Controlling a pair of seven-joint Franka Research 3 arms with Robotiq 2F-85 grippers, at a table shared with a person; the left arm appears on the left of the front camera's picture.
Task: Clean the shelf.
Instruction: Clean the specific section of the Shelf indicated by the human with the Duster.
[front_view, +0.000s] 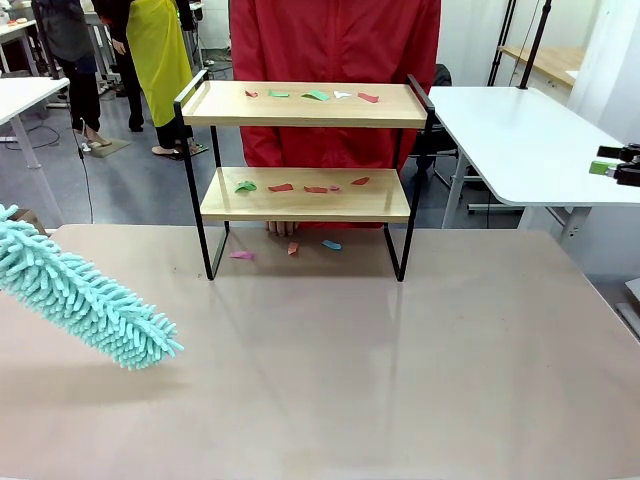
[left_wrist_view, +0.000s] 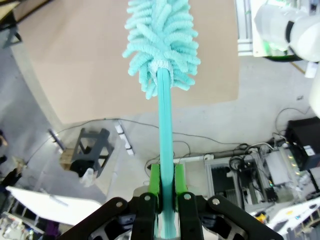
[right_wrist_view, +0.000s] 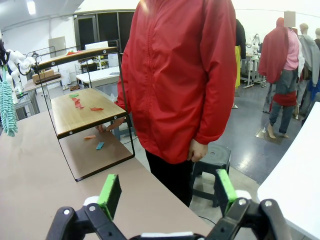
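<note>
While left hand (left_wrist_view: 166, 182) grips duster (left_wrist_view: 160, 40) | scraps (front_view: 316, 95) litter shelf (front_view: 300, 207) | right hand (right_wrist_view: 167, 192) agape

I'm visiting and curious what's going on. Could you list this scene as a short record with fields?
shelf: two wooden boards in a black frame, standing at the far side of the table
litter: coloured paper scraps on both boards and on the table beneath
left gripper: shut on the handle of a teal fluffy duster
right gripper: open, holding nothing
person: red jacket, standing behind the shelf
</note>
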